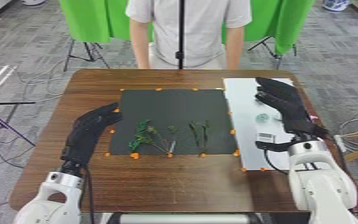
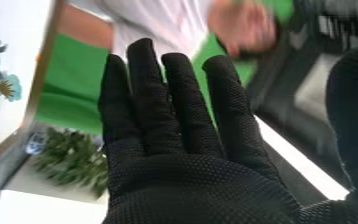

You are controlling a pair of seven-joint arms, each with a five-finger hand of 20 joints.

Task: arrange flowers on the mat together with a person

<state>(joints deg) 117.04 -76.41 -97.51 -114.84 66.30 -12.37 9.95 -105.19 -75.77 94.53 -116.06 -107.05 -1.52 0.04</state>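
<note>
Two slender green stems (image 1: pixel 198 134) lie side by side on the lower part of the black mat (image 1: pixel 171 107), near a leafy green sprig (image 1: pixel 141 136) and thin stalks (image 1: pixel 163 143) fanning out beside it. A blue flower (image 2: pixel 11 87) lies on the white sheet (image 1: pixel 239 97). The right hand (image 1: pixel 285 103), over that sheet, has straight fingers, thumb spread apart, and grasps nothing. The left hand (image 1: pixel 88 127), at the mat's left edge, has loosely extended fingers with nothing visible in them. The arrangement appears partly complete: greenery is laid down; the flower, presumably, is left to transfer and position among the stems.
</note>
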